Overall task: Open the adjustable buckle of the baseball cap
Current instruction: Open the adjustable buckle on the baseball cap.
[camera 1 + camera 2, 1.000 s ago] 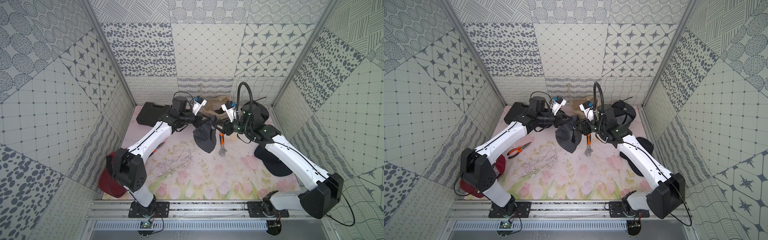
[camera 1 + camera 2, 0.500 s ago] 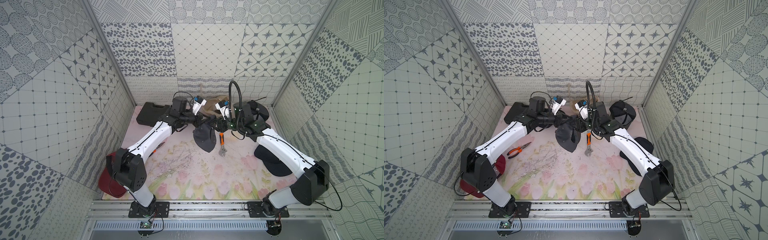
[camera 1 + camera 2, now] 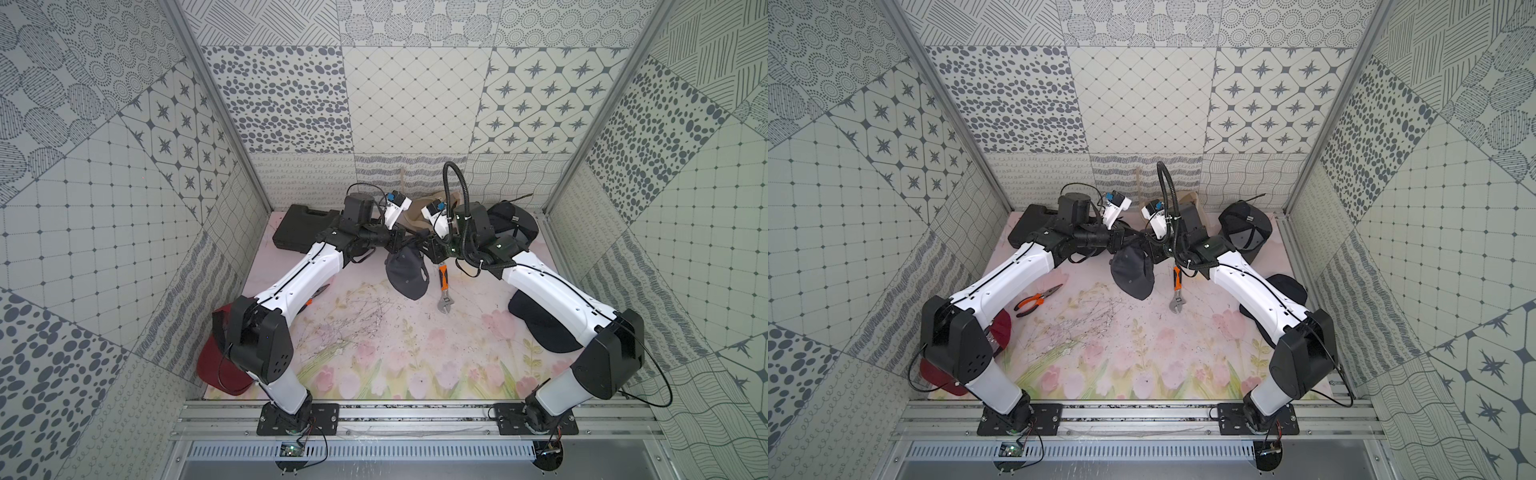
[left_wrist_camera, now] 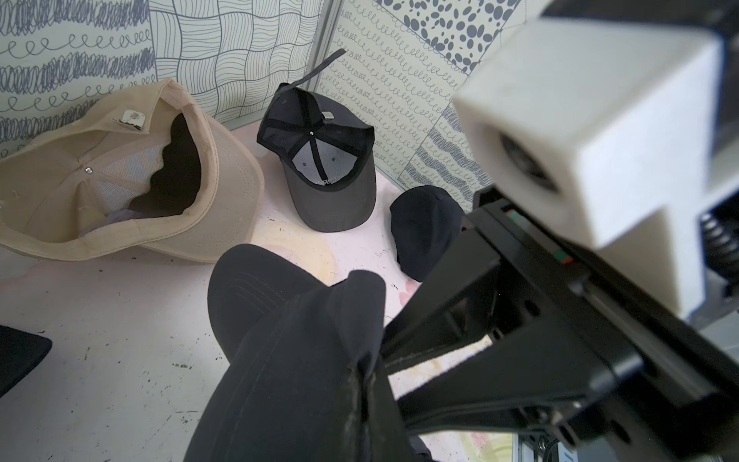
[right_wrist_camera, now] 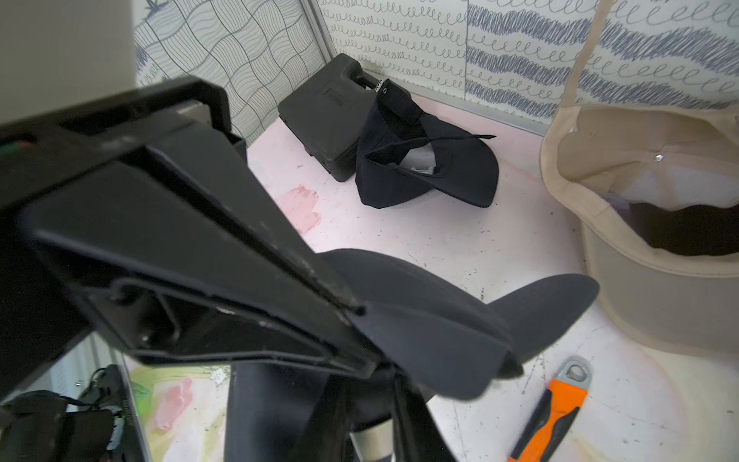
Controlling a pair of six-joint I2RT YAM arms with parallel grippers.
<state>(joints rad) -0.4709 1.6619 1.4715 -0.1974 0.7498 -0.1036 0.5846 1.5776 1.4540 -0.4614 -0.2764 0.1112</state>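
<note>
Note left jaws pinched together on a fold of the baseball cap, lower centre of the left wrist view. Note right jaws still closing on the same dark cloth, centre of the right wrist view, with a small gap left between them. Find the cap hanging between the two grips, upper centre in both top views, brim drooping toward the bench and apparently clear of it. Cannot make out the buckle itself. Possibly the metal glint at the bottom edge of the right wrist view, unconfirmed.

Judged step: taking a two-point hold near the rear band, with the buckle not yet open. Next move, presumably: regrip on the strap tail or clasp, then pull along the band while pinning the opposite side. Expect limp cloth to twist, so watch for slip.

Room:
- Little margin toward the back wall, close above the grips in the top views, with a tan cap lying in front of it.
- Adjustable wrench on the bench just right of the hanging brim.
- Black case at the bench's upper left.
- Grey-lined cap at the bench's upper right.
- Pliers left of centre.
- Widest bare bench toward the lower middle of the top views, so prefer pulling that way.
</note>
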